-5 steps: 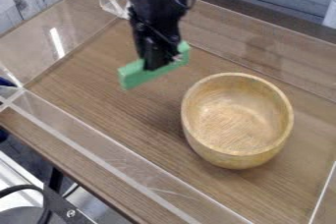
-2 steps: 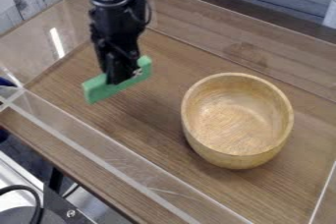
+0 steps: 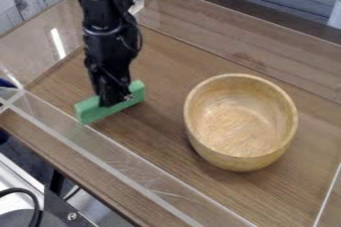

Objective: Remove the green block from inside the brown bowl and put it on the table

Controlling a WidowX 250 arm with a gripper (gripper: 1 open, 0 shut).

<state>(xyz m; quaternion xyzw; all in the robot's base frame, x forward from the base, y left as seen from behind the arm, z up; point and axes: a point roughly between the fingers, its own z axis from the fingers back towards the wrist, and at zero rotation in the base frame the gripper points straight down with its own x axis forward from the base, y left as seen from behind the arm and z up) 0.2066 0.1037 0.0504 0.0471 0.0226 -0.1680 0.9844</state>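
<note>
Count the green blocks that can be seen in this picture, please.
1. The green block is left of the brown bowl, low at the table, with the gripper shut on it. The bowl looks empty; none seems hidden.

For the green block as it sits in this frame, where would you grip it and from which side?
Grip the green block across its narrow width, near the middle of its length, coming straight down from above. It is a flat bar lying low at the table, so only its long side faces offer parallel surfaces. The end effector is shut on it this way.
</note>
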